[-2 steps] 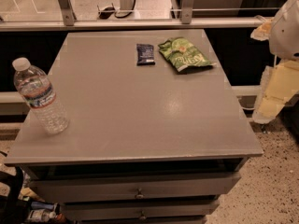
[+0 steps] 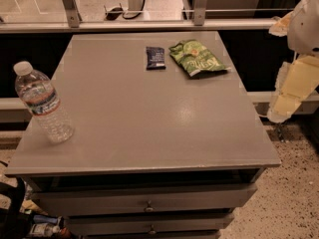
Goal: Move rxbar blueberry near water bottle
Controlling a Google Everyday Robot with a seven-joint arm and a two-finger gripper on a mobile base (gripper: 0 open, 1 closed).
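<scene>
Approach stage — the hand (image 2: 290, 91), grip wide open, hangs off the surface (image 2: 149, 128); next, a reach left for the rxbar blueberry (image 2: 155, 57) — water bottle (image 2: 42, 103) at the front left.

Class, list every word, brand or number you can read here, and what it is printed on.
None can be read.
rxbar blueberry: faint white print, blurred.
green chip bag: pale print, blurred.
water bottle: label band, blurred.
end effector, right of the table: no markings seen.
</scene>
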